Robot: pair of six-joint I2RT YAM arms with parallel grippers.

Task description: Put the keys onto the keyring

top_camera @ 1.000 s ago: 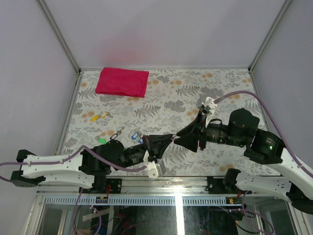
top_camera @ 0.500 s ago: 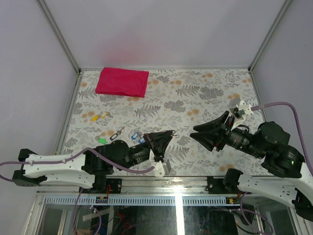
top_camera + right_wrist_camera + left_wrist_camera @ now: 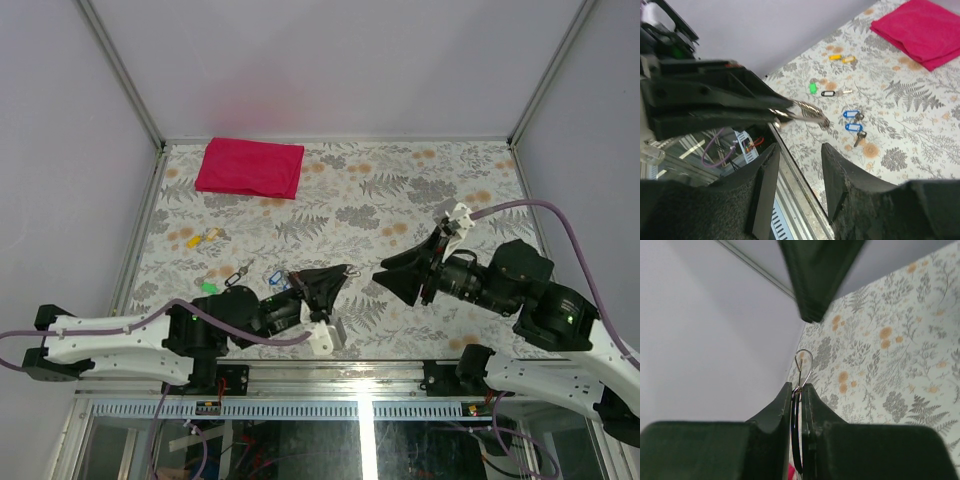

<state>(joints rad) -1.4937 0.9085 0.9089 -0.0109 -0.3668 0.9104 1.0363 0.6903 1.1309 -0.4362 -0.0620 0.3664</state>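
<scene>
white table cover (image 3: 400, 190), grey fern and orange flower print; folded magenta cloth (image 3: 250, 167); blue-headed metal keys (image 3: 852, 115); thin silver wire keyring (image 3: 810, 111); small green tag (image 3: 813, 88), yellow tags (image 3: 842, 58), black oval tag (image 3: 827, 93)

At the far left of the table (image 3: 420, 190), a folded cloth (image 3: 250, 168); nearer along the left side, a pair of small tags (image 3: 842, 58), then a single tag (image 3: 813, 88) with an oval clip (image 3: 827, 93) just right of it and the keys (image 3: 852, 115) right of that. Above the near middle, the keyring (image 3: 807, 110) pinched in the left gripper (image 3: 796, 386), facing the right gripper (image 3: 800, 148), near on its right but apart.
</scene>
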